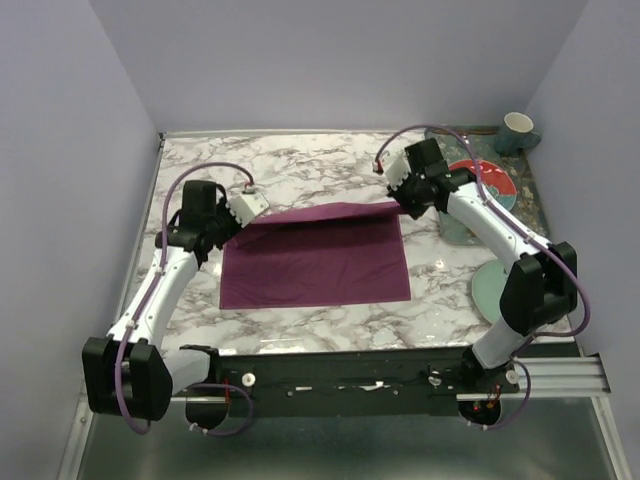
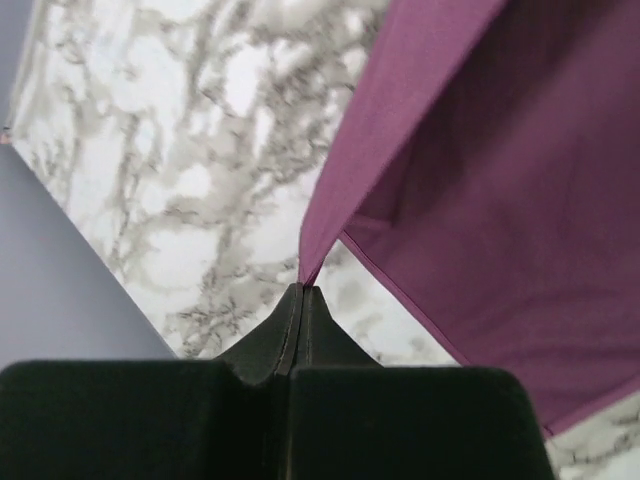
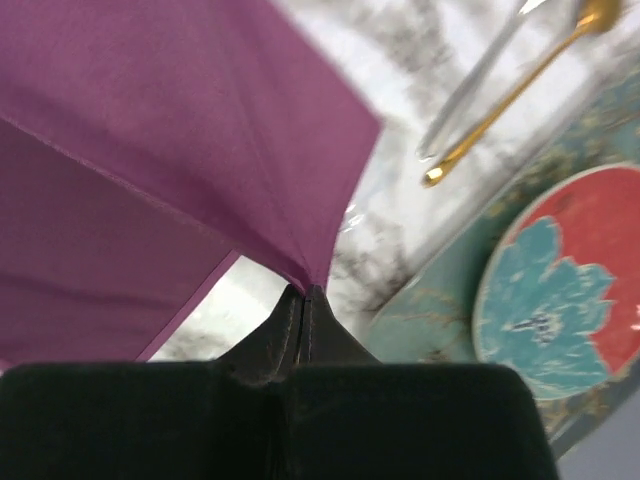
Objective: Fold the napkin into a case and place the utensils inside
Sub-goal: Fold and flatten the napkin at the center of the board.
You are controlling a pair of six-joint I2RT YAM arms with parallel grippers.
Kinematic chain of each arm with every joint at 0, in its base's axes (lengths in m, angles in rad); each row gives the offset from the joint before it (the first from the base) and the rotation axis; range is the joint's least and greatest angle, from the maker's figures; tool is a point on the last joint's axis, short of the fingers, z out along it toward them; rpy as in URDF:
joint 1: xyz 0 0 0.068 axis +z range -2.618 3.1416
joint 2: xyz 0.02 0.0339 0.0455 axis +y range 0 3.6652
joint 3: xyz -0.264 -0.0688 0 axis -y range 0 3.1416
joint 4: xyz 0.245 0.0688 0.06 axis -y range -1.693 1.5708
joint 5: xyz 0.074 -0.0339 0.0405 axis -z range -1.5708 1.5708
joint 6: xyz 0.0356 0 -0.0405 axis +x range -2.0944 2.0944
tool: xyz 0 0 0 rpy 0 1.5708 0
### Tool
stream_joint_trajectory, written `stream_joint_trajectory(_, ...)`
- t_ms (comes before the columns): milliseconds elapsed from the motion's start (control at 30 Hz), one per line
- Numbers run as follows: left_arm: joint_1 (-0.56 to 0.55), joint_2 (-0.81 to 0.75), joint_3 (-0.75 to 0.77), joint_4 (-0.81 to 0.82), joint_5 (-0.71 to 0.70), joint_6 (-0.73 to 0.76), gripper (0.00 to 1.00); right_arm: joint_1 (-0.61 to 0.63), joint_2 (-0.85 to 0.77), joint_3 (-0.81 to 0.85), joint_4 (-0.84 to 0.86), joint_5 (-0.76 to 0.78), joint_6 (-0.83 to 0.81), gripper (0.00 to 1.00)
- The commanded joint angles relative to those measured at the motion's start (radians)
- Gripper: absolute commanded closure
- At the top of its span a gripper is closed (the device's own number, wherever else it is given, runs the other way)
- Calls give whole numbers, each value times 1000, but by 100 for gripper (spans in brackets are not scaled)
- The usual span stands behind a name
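Right now your left gripper (image 2: 302, 292) and right gripper (image 3: 303, 292) are each clenched on a far corner of the purple napkin (image 1: 315, 265), holding its far edge raised off the marble table (image 1: 300, 165), likely so it can be drawn toward you into a fold. The napkin's near part lies flat mid-table; the fork (image 3: 478, 78) and spoon (image 3: 510, 100) lie off to the right, untouched.

Top view: you see a white tabletop (image 1: 300, 170) veined in grey marble. Plain lavender walls box it in: a back wall (image 1: 330, 60), a left wall (image 1: 60, 200) and a right wall (image 1: 612, 60). A black rail (image 1: 340, 375) edges its near side, and a dull grey metal surface (image 1: 330, 450) lies below. Soft, even light glints off the marble.
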Motion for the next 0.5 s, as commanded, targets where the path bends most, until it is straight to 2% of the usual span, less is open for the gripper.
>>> stream_joint_trajectory(0, 10, -86, -126, -176, 37, 178, 100, 4, -59, -181, -50, -130, 13, 99)
stream_joint_trajectory(233, 12, -94, -295, -204, -12, 292, 100, 22, -61, -341, -35, -225, 39, 99)
stream_joint_trajectory(467, 12, -93, -234, -265, 55, 292, 100, 33, -68, -322, -68, -245, 47, 99)
